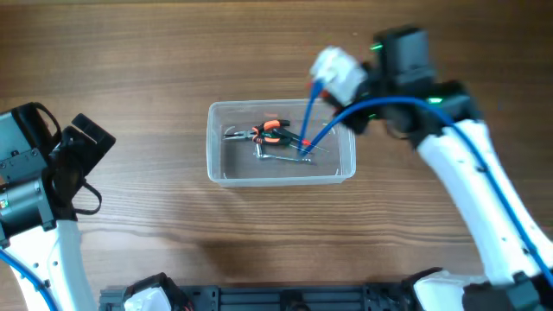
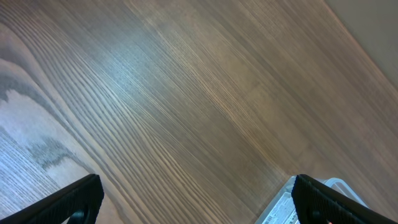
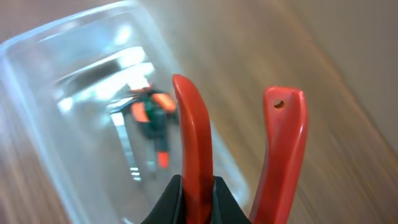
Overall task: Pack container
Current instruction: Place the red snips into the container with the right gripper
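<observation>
The right gripper [image 3: 196, 198] has its jaws clamped on one handle of a red-handled tool [image 3: 193, 130], both handles pointing to twelve o'clock. Beyond, at ten o'clock, the container [image 3: 37, 68] sits on the bench [image 3: 348, 93] with orange-and-black pliers [image 3: 152, 112] and metal tools inside. From overhead, the left gripper [image 1: 78, 138] lies well apart at the container's nine o'clock, jaws wide, holding nothing

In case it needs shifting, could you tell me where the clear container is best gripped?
Probably the thick rim of the container at its left short wall, from above with the open left tool: that wall faces it; the rim gives a lip.
</observation>
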